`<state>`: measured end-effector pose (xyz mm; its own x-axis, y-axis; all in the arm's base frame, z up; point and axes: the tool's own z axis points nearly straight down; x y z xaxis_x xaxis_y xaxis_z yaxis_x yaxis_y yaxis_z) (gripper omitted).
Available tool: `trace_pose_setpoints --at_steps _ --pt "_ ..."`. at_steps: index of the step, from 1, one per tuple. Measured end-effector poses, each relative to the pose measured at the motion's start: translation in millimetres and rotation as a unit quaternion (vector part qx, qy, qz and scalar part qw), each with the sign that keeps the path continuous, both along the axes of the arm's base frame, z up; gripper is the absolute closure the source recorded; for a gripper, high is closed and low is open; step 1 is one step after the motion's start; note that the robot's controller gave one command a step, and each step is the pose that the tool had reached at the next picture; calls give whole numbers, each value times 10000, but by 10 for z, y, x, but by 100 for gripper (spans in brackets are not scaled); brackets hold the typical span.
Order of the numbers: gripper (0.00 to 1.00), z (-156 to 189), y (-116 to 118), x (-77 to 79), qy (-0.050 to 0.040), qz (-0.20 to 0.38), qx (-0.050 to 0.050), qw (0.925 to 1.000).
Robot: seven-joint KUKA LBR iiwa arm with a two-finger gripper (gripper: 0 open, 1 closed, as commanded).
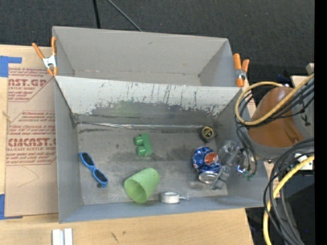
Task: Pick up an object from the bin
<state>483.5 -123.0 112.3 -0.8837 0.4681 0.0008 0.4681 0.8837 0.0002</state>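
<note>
Far to the left of the crushed blue can (205, 160), a pair of blue sunglasses (93, 169) is lying flat on the floor of the grey bin (168, 157). Nearer the can but still well left of it, a pale green cup (141, 185) is resting on its side, and a small green block (142, 144) is sitting behind that cup. Just left of and in front of the can, a silvery ring (170, 197) is lying by the front wall. Behind the can, a small dark round piece (207, 132) is sitting against the back wall.

The can itself is lying towards the right end of the floor, dented, with a silver end showing at its front. The gripper (225, 170) is hanging just to the can's right, close against it; whether it is spread or closed, or gripping anything, cannot be told from here.

The can is probably going to feel light and thin-walled, yielding under pressure rather than breaking, and its painted skin is likely slippery. A hold across the crumpled middle, where the creases give purchase, looks safer than one on the smooth rounded end.
</note>
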Motion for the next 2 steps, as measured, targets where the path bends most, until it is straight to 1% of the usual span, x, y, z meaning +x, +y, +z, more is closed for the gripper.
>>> trace_pose_setpoints --at_steps 1,2 --pt "0 -453 127 -7 20 -122 3 9999" --pt "0 -457 129 -7 23 -122 0 9999"
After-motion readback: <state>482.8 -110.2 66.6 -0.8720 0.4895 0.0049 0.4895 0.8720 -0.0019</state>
